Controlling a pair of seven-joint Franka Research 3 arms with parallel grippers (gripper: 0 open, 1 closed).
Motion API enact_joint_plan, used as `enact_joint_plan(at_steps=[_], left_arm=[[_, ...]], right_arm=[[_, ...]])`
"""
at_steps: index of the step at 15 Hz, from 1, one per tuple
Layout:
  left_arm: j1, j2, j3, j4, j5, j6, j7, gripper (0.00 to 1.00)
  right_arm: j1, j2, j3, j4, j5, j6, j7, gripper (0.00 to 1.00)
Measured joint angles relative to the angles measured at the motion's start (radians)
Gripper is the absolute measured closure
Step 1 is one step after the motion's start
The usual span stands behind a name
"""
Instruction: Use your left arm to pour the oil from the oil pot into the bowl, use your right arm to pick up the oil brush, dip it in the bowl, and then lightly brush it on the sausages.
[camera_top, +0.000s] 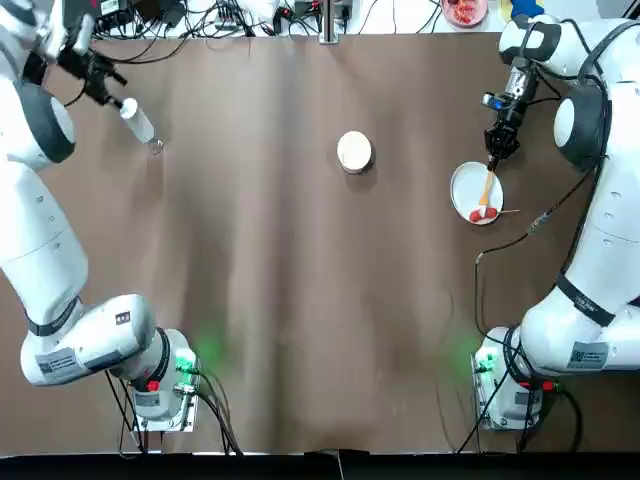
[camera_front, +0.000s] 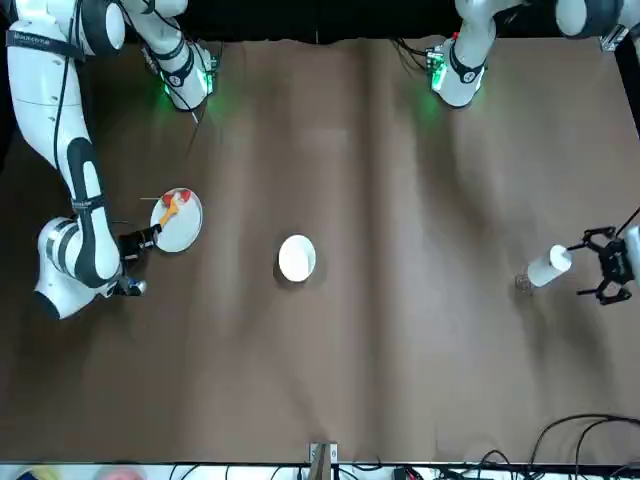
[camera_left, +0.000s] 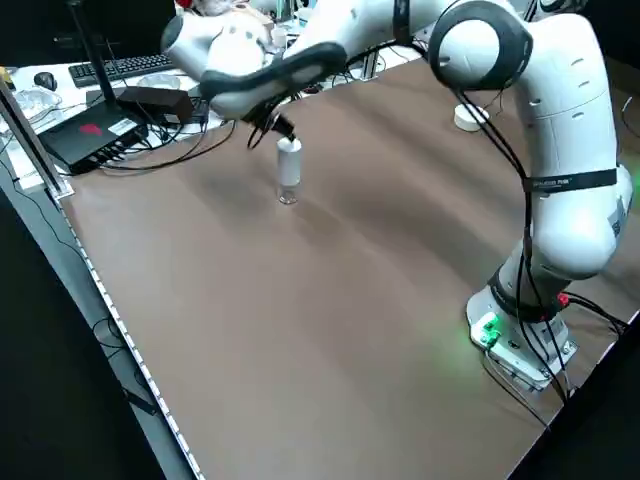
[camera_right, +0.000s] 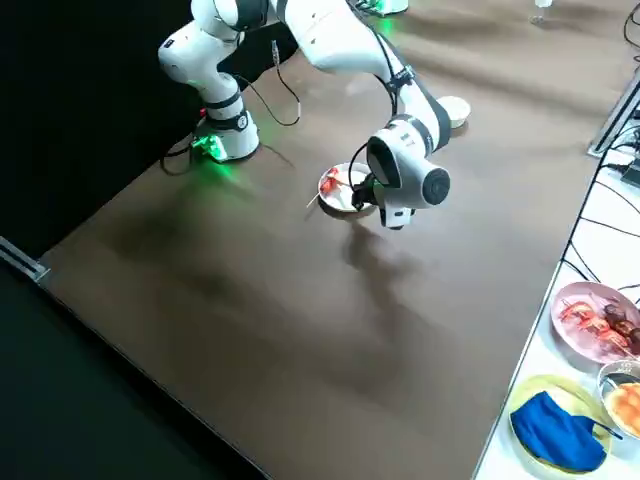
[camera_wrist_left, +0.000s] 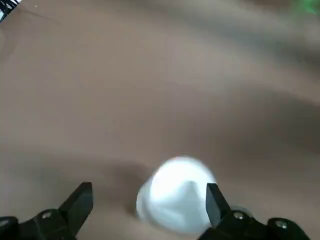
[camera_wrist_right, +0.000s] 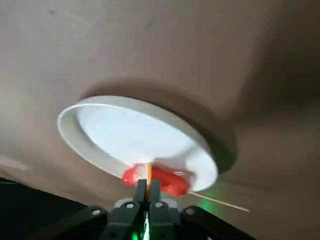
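Brown covering is extending across the counter (camera_top: 270, 280), with its far edge bordering a white surface (camera_right: 580, 260) that is carrying cables and dishes. The bases of both arms are occupying the near edge. A wide stretch of brown surface is running between the oil pot (camera_top: 137, 119) and the bowl (camera_top: 354, 151), providing lateral room; a narrower stretch is separating the bowl from the plate (camera_top: 467, 184). The bowl is sitting between the two arms, well apart from both end effectors.

Left end effector (camera_top: 113, 92): positioned over the far left part of the counter. Its two fingers are standing wide apart, without gripping anything. The oil pot is standing upright just beside it, white part uppermost and clear base toward the counter; in the left wrist view, the pot is showing nearer one finger than the other. Whether that finger is touching the pot cannot be told.

Right end effector (camera_top: 493, 162): positioned at the far side of the plate, on the right of the counter. Its fingers are closing narrowly on the handle of the oil brush (camera_top: 488, 188). The brush is reaching over the plate, and its pale tip is meeting the red sausages (camera_top: 490, 213). The sausages are lying near the plate's near rim, with the thin skewer (camera_top: 511, 211) projecting outward past that rim.
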Motion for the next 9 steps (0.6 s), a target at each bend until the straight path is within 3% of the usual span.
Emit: enact_joint_plan(at_steps=[4,9], left_arm=[[-0.147,-0.043,0.001,0.000,0.014,0.034,-0.263,0.00],[-0.263,-0.105,0.001,0.000,0.100,0.051,-0.594,0.00]], right_arm=[[-0.011,-0.002,-0.002,0.027,-0.111,0.029,-0.002,0.96],[0.014,-0.028,0.007,0.121,-0.135,0.023,-0.003,0.96]])
